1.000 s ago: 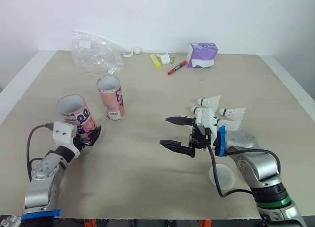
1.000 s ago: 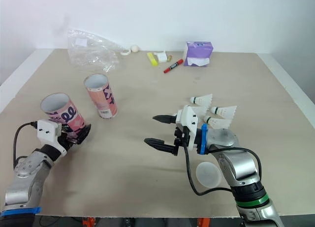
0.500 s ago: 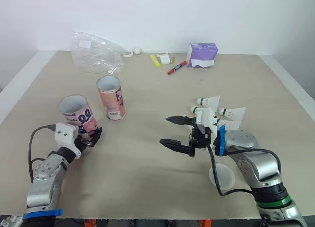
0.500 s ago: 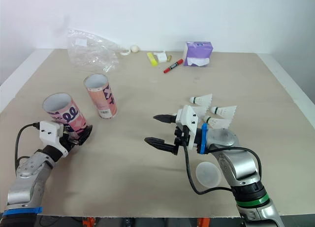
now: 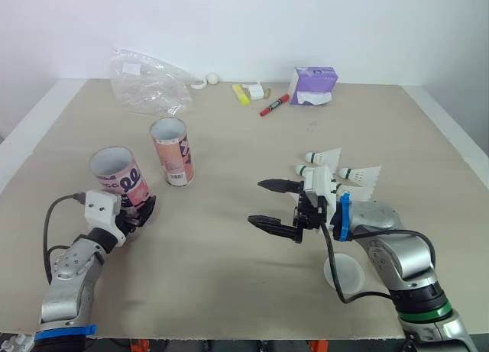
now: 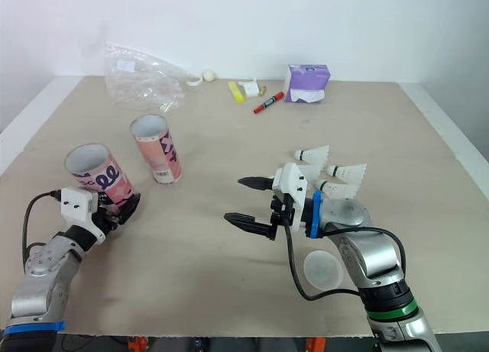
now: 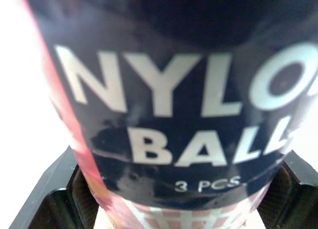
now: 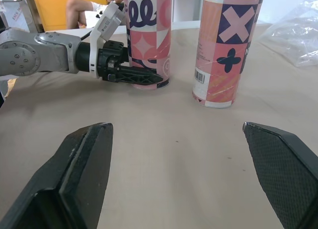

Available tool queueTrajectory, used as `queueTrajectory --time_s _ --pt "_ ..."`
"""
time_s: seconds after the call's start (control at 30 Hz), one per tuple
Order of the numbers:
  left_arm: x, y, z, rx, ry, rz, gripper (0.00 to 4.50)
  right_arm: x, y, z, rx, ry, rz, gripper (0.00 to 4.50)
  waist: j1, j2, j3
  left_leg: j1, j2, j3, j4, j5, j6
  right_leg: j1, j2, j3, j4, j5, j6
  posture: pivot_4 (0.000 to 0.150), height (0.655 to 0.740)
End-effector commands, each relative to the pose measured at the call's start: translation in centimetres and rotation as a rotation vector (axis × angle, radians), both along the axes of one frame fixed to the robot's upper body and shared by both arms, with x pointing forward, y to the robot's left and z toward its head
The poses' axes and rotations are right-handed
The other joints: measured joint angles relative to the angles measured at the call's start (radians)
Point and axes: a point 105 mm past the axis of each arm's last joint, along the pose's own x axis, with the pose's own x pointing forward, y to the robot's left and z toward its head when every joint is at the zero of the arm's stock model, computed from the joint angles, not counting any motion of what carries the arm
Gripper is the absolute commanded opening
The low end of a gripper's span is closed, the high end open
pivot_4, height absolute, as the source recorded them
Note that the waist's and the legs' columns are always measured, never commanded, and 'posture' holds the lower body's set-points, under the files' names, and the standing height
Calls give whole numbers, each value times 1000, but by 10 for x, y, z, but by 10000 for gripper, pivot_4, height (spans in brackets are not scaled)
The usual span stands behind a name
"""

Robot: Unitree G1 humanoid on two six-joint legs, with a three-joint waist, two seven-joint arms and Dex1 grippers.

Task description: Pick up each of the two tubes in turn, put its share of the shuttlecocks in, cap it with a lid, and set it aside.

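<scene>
Two pink patterned tubes stand open-topped on the left of the table. My left gripper (image 5: 134, 211) is shut on the base of the nearer tube (image 5: 116, 175); the left wrist view shows that tube (image 7: 174, 90) pressed between both fingers. The farther tube (image 5: 171, 151) stands free. Near the table's middle, my right gripper (image 5: 256, 202) is held open with nothing in it, pointing toward the tubes (image 8: 147, 35). Four white shuttlecocks (image 5: 325, 156) lie just behind the right wrist. A translucent lid (image 5: 344, 274) rests near the front edge under the right forearm.
A crumpled clear plastic bag (image 5: 145, 81) lies at the back left. A purple tissue pack (image 5: 313, 85), a red marker (image 5: 274, 105), a yellow highlighter (image 5: 241, 94) and a small white ball (image 5: 213, 78) sit along the back edge.
The nearer tube rocked slightly in my left gripper and settled back upright. The right arm has not moved.
</scene>
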Motion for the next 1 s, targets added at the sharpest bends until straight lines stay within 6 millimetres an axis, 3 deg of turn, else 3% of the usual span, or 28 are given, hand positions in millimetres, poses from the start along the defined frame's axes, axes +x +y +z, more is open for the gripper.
queueTrajectory --time_s 0.03,0.23,0.37,0.67,0.83,1.0 --pt "0 1 4 44 -15 -28 37076 -3 1 15 18 -58 16 45000 0 0 0 0 0 0 0 0 0 0 0 0 0 0 0 1500 7400" --pt "-8 -14 11 172 -24 -218 37076 -10 -1 22 54 -67 30 45000 0 0 0 0 0 0 0 0 0 0 0 -1 0 0 0 1500 7400" --pt "-20 -34 19 268 -16 -429 37076 -19 -4 25 60 -68 38 45000 0 0 0 -1 0 1 0 0 -1 -1 -1 -1 0 -1 -2 1500 7400" --pt "-33 -99 31 481 170 -958 37076 -43 -21 26 34 -67 -6 45000 2 1 1 -3 0 0 0 0 -1 -2 0 -2 0 -3 -4 1500 7400" --pt "-34 -120 37 628 239 -1127 37076 -48 -27 23 31 -62 -66 45000 -2 1 1 -2 1 0 0 0 -1 -3 5 3 1 -2 2 1500 7400" --pt "-15 -126 42 824 316 -1135 37076 -53 -35 15 23 -47 -127 45000 1 0 1 -3 0 1 0 0 -1 -3 6 4 1 -3 4 1500 7400"
